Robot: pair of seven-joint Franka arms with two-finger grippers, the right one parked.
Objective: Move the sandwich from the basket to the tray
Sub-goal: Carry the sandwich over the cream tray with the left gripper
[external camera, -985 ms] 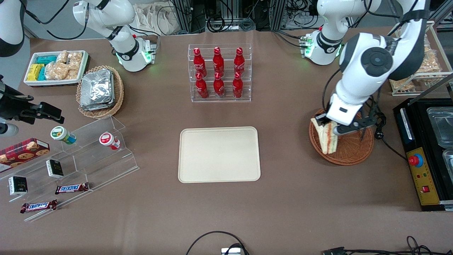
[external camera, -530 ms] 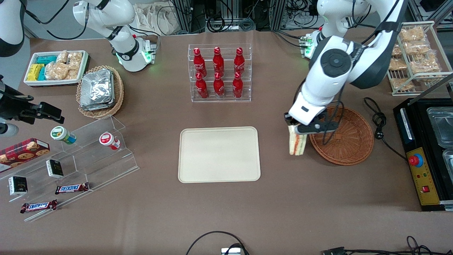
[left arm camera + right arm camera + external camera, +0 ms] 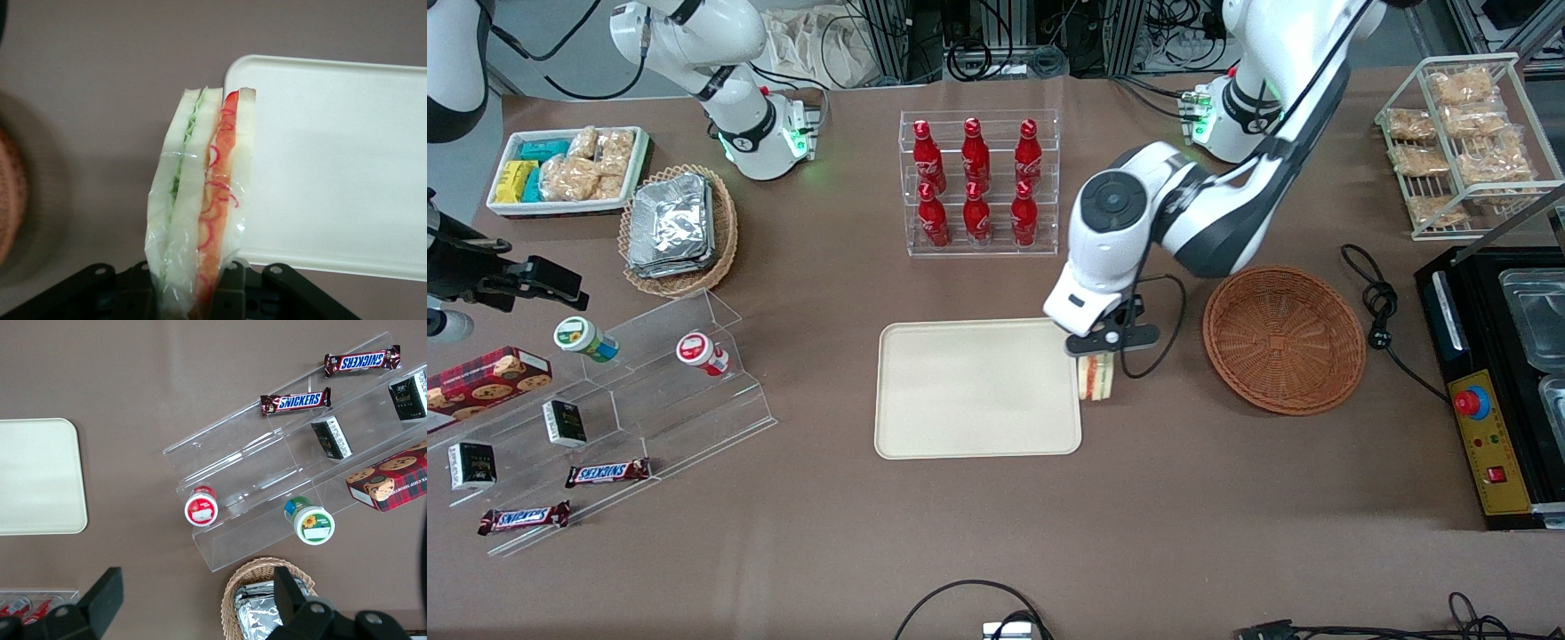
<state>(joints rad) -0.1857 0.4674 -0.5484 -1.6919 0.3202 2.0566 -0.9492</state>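
My gripper (image 3: 1100, 348) is clamped on the sandwich (image 3: 1097, 377), which is held roughly level in its clear wrap, off the table. It sits right at the tray (image 3: 975, 388) edge on the basket (image 3: 1284, 339) side, not yet over the flat. Basket is empty, well clear toward my end of the table.

Wrist view: wedge (image 3: 200, 213) is pinched at its wide end, cut face with green and red layers showing, tray corner (image 3: 333, 160) just beside it.

Plan for the step:
- Carry further in over the tray middle before lowering; releasing here likely lands it on the rim.
- Hold height until past the raised rim so it doesn't catch.
- Lower until the underside touches, keeping it level; it looks soft.
- Let go slowly; the wrap may cling to a finger.
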